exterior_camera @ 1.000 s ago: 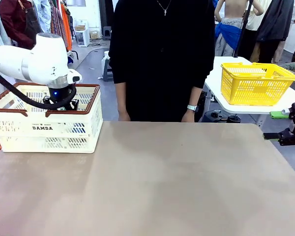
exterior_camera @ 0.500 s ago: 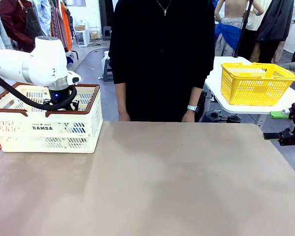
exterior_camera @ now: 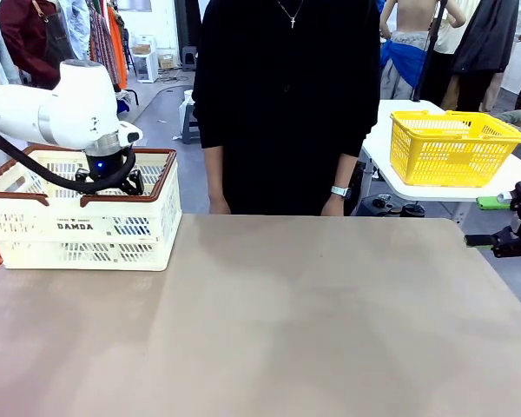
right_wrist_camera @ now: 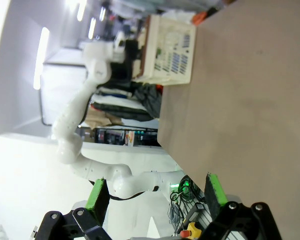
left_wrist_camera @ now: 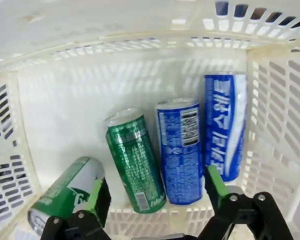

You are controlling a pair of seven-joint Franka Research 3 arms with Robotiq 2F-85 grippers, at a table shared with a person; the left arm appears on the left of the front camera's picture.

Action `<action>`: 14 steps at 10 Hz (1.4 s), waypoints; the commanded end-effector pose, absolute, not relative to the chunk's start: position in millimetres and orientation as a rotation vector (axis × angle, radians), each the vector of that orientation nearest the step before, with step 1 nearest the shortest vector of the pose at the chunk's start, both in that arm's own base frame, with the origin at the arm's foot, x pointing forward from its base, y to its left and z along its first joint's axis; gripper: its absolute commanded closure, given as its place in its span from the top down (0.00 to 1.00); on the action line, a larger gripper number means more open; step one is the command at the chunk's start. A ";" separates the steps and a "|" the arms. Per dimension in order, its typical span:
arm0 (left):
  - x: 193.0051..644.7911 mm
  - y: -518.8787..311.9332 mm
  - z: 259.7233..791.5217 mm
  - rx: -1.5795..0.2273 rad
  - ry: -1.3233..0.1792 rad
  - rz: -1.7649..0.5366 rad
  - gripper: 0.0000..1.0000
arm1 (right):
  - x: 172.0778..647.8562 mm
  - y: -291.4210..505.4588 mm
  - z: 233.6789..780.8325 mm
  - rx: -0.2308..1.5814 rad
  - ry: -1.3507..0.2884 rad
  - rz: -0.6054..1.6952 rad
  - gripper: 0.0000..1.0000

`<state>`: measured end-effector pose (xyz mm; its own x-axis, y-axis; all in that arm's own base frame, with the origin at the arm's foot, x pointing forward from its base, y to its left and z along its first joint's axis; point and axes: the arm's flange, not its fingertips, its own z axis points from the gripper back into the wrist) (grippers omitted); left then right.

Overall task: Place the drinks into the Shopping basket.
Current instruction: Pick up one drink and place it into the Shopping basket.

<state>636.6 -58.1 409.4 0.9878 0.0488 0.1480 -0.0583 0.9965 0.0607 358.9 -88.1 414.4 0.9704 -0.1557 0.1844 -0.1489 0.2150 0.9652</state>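
Even, bright indoor light, soft sheen on the table (exterior_camera: pixel 286 313), slotted light patches across the basket (left_wrist_camera: pixel 115 90) floor, blown-out white glare at the right wrist view's left edge, wide-angle bending at wrist-view edges

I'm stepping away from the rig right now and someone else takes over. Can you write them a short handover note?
Left end effector: open, holding nothing, down inside the Shopping basket at the table's left far corner.
Right end effector: open, empty, parked off the table's right edge.
Drinks: four cans lie on the basket floor, two blue cans side by side, a green can next to them, another green can tilted at the near corner.
Done: those four are in.
Left: no drinks seen on the tabletop; lift the left arm out of the basket.
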 end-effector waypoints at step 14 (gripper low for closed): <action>423.1 133.4 472.7 -1.315 -0.098 -0.059 1.00 | 358.9 -89.4 417.6 1.353 -0.255 0.009 1.00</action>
<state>412.6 106.9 504.8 0.9868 0.0799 0.1409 0.1106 0.3027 -0.9466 358.9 -87.9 414.3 0.9707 -0.1548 0.1839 -0.1487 0.2142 0.9654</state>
